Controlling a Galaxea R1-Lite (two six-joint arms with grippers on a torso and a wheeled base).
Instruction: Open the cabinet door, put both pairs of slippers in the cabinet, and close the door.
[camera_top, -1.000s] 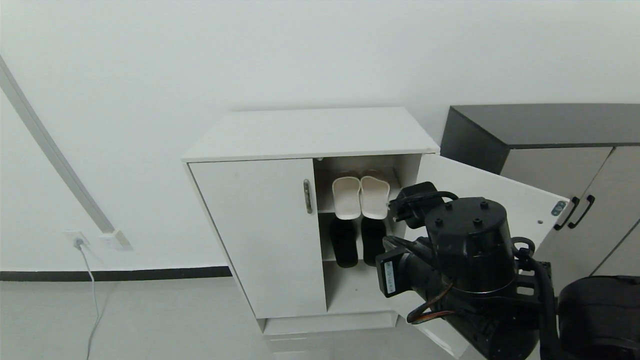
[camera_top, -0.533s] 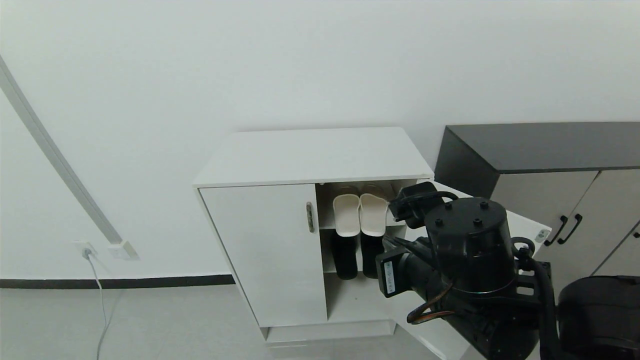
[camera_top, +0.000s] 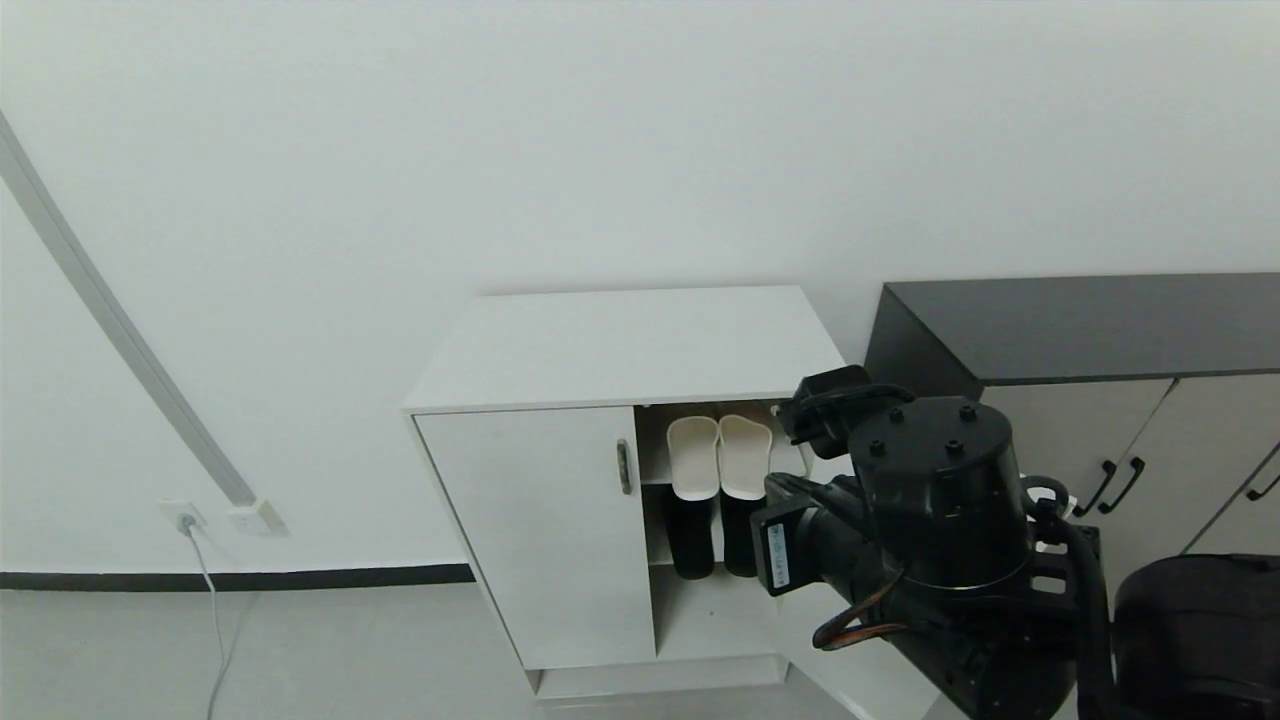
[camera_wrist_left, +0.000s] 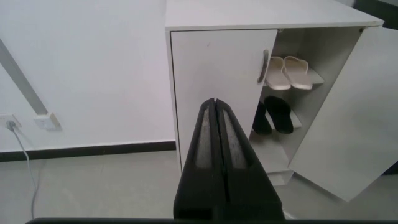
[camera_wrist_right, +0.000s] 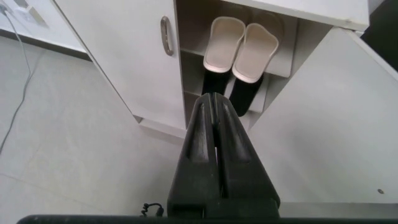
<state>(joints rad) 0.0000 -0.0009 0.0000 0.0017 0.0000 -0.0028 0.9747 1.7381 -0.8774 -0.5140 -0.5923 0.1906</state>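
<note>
A: How do the grippers stand?

B: The left gripper (camera_wrist_left: 215, 101) is fully closed, its two fingers pressed flat together with nothing between them. The right gripper (camera_wrist_right: 211, 97) is the same: closed and empty. I think they are closed because there is nothing left to carry.

A: Where are they?

B: Both hang above the floor (camera_wrist_right: 74, 124), well apart from the cabinet (camera_top: 620, 345). The right one points at its open half.

A: And the slippers?

B: They are inside. The white slippers (camera_wrist_right: 225, 42) lie side by side on the upper shelf (camera_wrist_left: 314, 76). The black slippers (camera_wrist_left: 283, 115) lie side by side one level lower. Each pair has its own level, so they do not press on each other. Their near ends come up to the front edge.

A: The doors?

B: The left door (camera_top: 540, 530) is shut, with its handle (camera_top: 624, 467) at the inner edge. The right door (camera_wrist_right: 323, 124) is swung wide open to the robot's right, its inner face turned to the wrist cameras.

A: So what remains?

B: In my judgement, only the closing. The right gripper would need to reach around the free edge and push on the outer face. A closed gripper is suitable for pushing. One risk is that a slipper end sticks out too far and stops the door. I cannot tell that from here.
</note>
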